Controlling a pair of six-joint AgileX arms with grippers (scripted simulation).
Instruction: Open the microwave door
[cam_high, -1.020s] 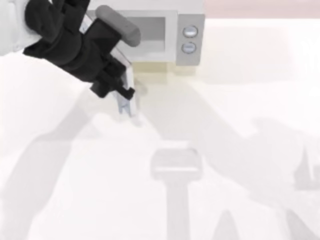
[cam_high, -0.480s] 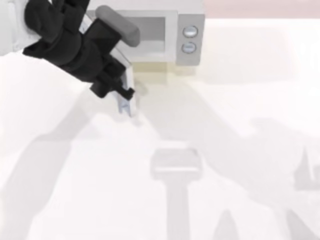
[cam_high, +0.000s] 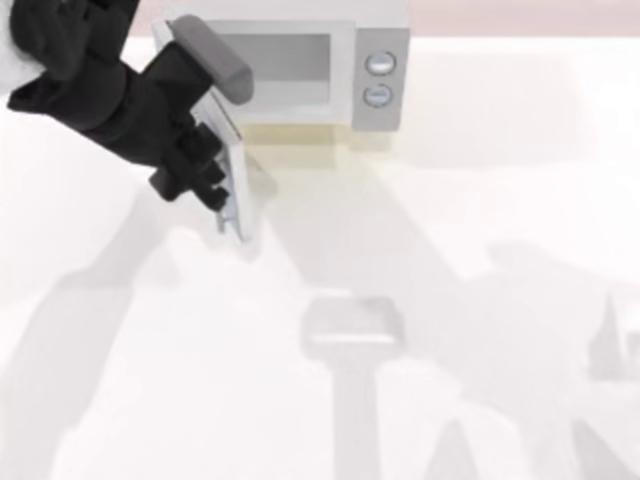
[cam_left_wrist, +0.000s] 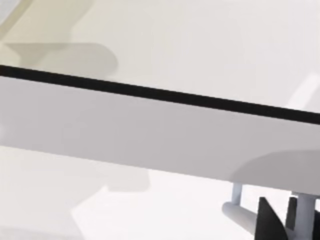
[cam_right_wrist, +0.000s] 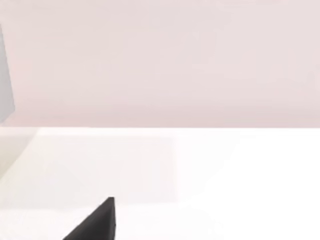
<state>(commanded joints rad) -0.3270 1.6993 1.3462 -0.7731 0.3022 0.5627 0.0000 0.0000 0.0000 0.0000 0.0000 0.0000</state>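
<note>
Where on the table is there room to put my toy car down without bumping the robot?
The table is bare from the microwave rightward and across its whole near half. It is crowded at the far left: the left gripper holds the microwave door, swung out from the oven. The right arm is out of the top view.

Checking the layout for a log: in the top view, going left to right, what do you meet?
Left arm's end effector → microwave door, swung open → microwave cavity → two-knob panel.
</note>
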